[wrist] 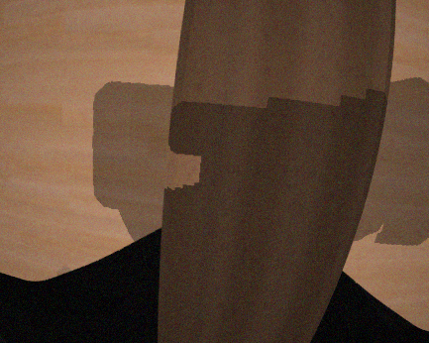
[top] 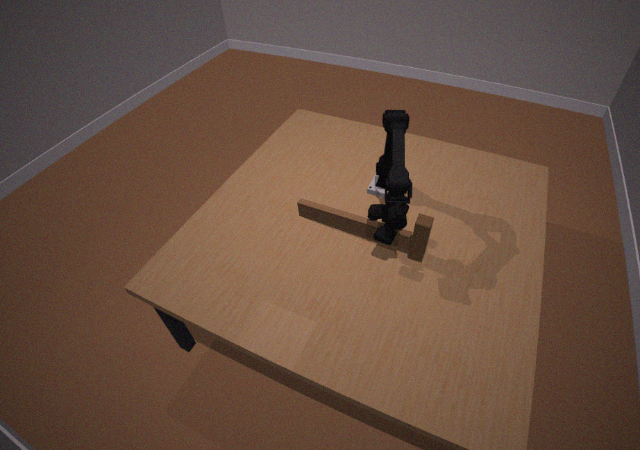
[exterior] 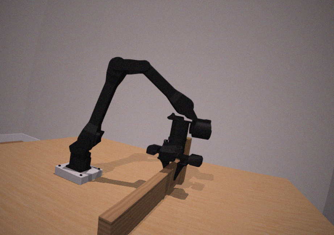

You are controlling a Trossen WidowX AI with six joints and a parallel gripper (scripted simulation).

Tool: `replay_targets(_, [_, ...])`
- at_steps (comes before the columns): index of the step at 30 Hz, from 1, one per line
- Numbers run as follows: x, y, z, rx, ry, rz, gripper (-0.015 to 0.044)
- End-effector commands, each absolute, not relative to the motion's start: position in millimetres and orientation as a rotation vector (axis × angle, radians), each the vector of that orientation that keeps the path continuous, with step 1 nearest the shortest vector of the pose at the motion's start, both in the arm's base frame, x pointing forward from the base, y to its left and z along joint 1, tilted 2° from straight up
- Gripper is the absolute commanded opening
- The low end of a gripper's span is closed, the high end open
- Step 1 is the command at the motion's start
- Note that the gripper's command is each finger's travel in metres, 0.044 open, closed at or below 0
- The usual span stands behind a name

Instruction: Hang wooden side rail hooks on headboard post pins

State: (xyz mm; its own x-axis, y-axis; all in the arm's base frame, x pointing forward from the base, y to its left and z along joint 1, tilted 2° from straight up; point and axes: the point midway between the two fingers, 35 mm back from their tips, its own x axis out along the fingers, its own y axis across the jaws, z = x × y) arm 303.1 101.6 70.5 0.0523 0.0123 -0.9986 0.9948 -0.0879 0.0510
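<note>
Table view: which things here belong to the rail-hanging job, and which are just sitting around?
Part of the job:
- rail, clamped in the pincer
- post, upright at the rail's gripped end

Just there:
- table
- arm's white base plate
- nothing else loose in view

I see my arm (exterior: 107, 97) rising steeply from its white base (exterior: 78, 173), folding at the elbow and sloping down toward the headboard post (exterior: 188, 146), with the wrist turned so the gripper (exterior: 172, 167) points straight down just beside that post. My two fingers (exterior: 178, 170) are clamped on either side of the wooden side rail (exterior: 140, 194), close to its post end.
</note>
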Motion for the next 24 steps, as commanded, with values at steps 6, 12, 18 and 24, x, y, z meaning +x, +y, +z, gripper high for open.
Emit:
replay_targets(6, [306.4,103.8,75.5,1.325,1.131,-1.222,0.0])
replay_targets(12, [307.1,104.4,75.3,1.325,1.131,-1.222,0.0])
replay_targets(18, [307.5,104.8,75.8,1.325,1.131,-1.222,0.0])
replay_targets(24, [308.1,105.3,75.9,1.326,1.131,-1.222,0.0])
